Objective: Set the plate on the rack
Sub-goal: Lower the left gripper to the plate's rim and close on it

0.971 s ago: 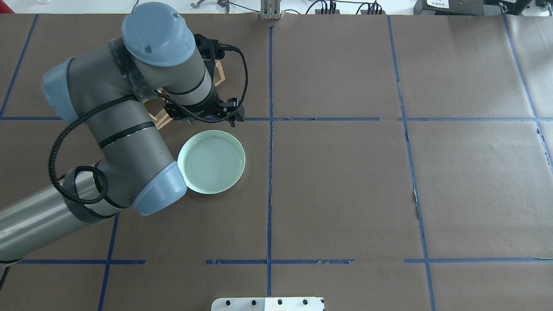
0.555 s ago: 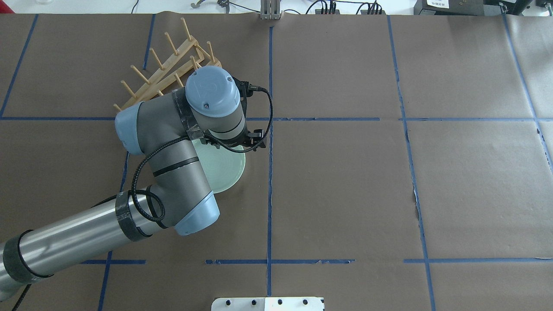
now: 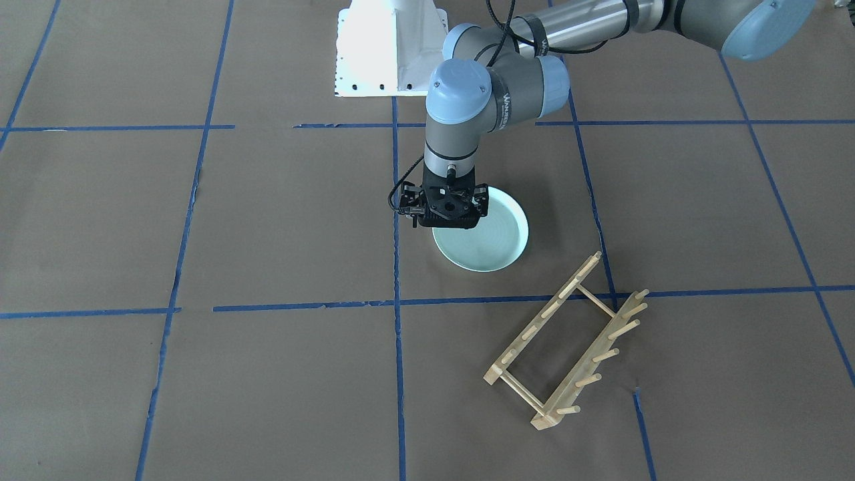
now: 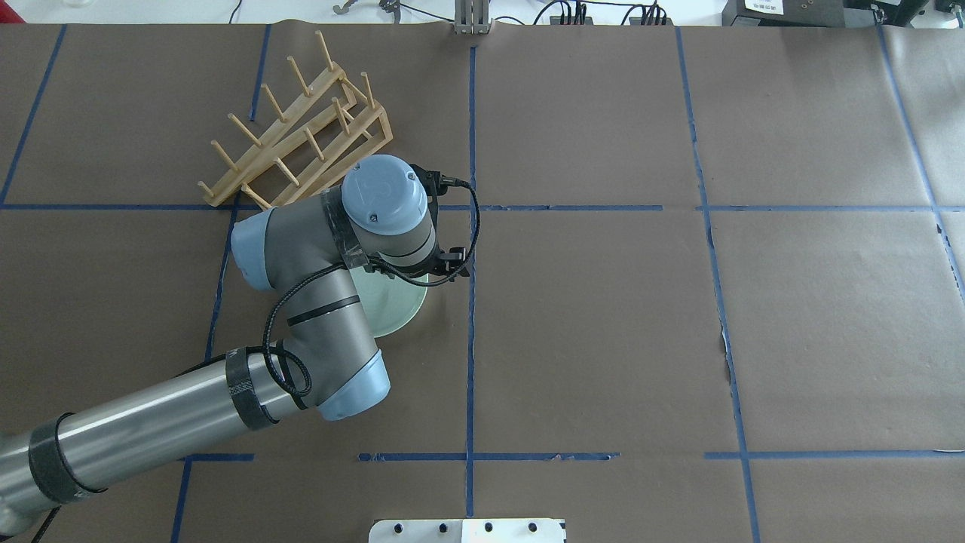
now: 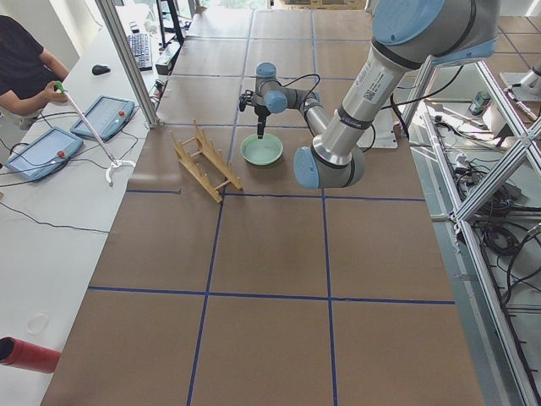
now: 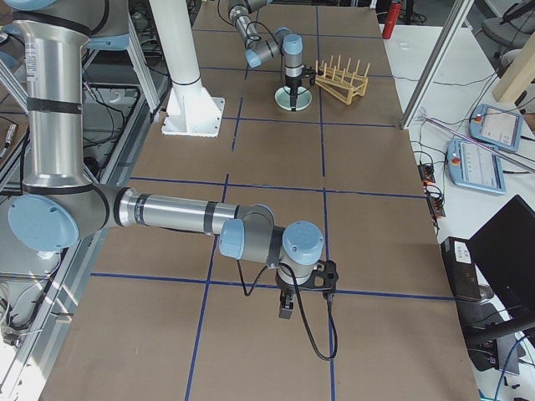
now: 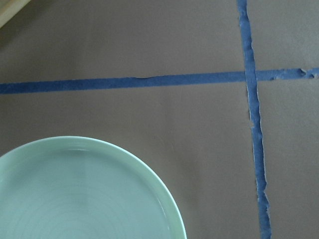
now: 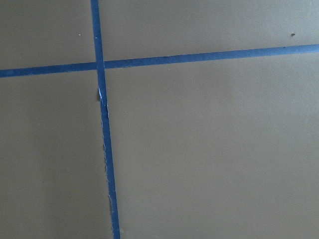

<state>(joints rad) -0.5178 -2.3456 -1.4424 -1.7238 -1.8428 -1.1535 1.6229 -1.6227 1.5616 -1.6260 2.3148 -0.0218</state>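
The pale mint-green plate (image 3: 494, 242) lies flat on the brown paper; it also shows in the overhead view (image 4: 399, 308) and the left wrist view (image 7: 79, 194). The light wooden rack (image 3: 568, 341) stands beyond it, a short gap away, and shows in the overhead view (image 4: 301, 143). My left gripper (image 3: 446, 224) points straight down over the plate's rim, on the side near the centre tape line. Its fingertips are hidden, so I cannot tell if it is open. My right gripper (image 6: 285, 311) hangs low over bare paper far from both; I cannot tell its state.
Blue tape lines (image 4: 471, 302) cross the brown paper. The white base plate (image 4: 467, 530) sits at the near table edge. An operator (image 5: 25, 68) sits beside the table's end with tablets (image 5: 101, 117).
My left arm has swung from above the rack toward me and rightward, and now hangs over the plate's rim. The rack is uncovered. The plate has not moved.
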